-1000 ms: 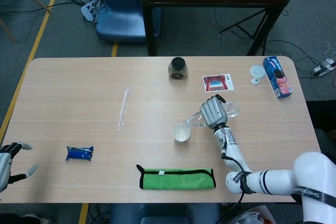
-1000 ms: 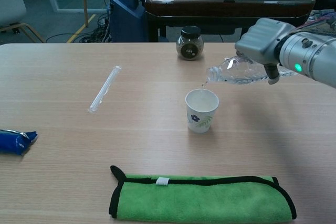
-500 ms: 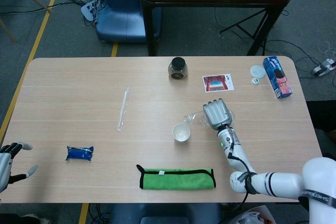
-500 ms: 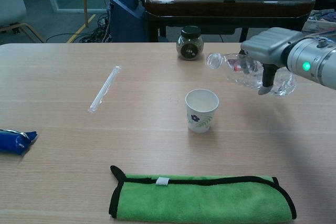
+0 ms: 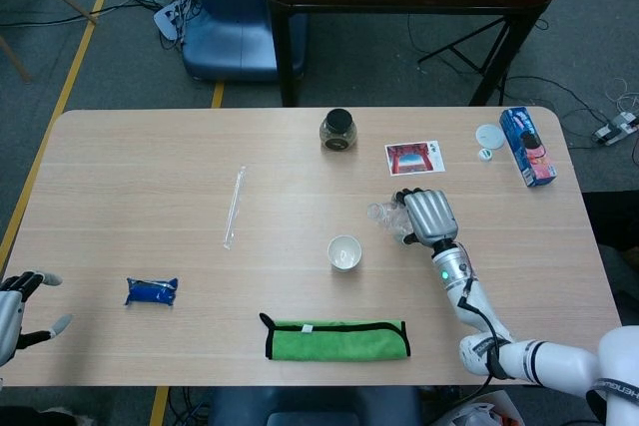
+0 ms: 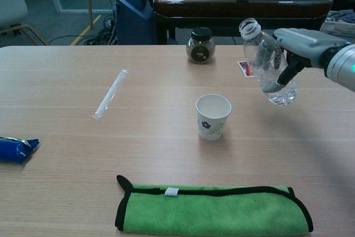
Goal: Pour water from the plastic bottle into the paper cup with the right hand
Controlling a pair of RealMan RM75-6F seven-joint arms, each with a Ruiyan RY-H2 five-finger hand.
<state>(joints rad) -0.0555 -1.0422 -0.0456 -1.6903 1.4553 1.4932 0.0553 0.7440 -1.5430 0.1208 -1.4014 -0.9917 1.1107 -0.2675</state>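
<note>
A: Where's the paper cup (image 6: pixel 213 116)?
B: Upright mid-table, beyond the green cloth (image 6: pixel 213 210).
A: And the plastic bottle (image 6: pixel 268 69)?
B: Right hand (image 6: pixel 302 48) clamps it, nearly upright, off the table, right of the cup; left hand (image 5: pixel 20 311) idle, fingers apart

On the worktop (image 6: pixel 66 192), the paper cup (image 6: pixel 213 116) stands near the middle. The plastic bottle (image 6: pixel 267 70) hangs right of it in the right hand (image 5: pixel 429 216). A cloth (image 6: pixel 213 209) lies in front, a jar (image 6: pixel 200 45) behind, a straw (image 6: pixel 110 93) to the left.
</note>
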